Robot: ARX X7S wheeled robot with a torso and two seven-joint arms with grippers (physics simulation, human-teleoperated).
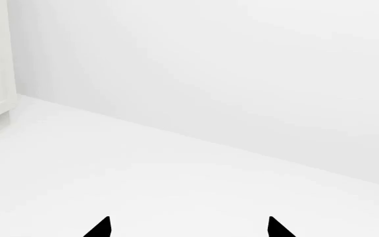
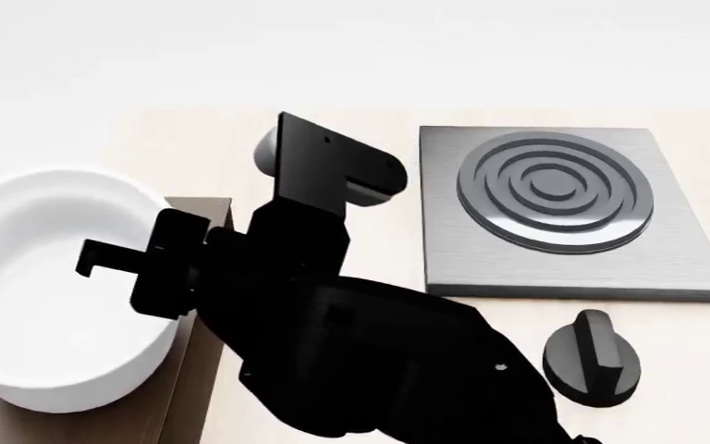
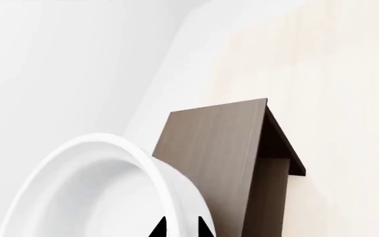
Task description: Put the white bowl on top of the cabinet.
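Seeing only bare floor past my left gripper [image 1: 188,228], tips apart, nothing held. Head view: white bowl [image 2: 47,287] over the cabinet [image 2: 197,215]; rigid, glossy, likely slippery. Right wrist: right gripper [image 3: 181,228] pinches its thick rim, best hold.

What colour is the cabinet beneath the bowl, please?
Dark brown wood grain; the cabinet shows best in the right wrist view, under the white bowl.

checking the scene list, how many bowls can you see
1. The white bowl sits at the head view's left, over the cabinet, with the right hand at its rim. The arm hides part of the counter, so more could be hidden.
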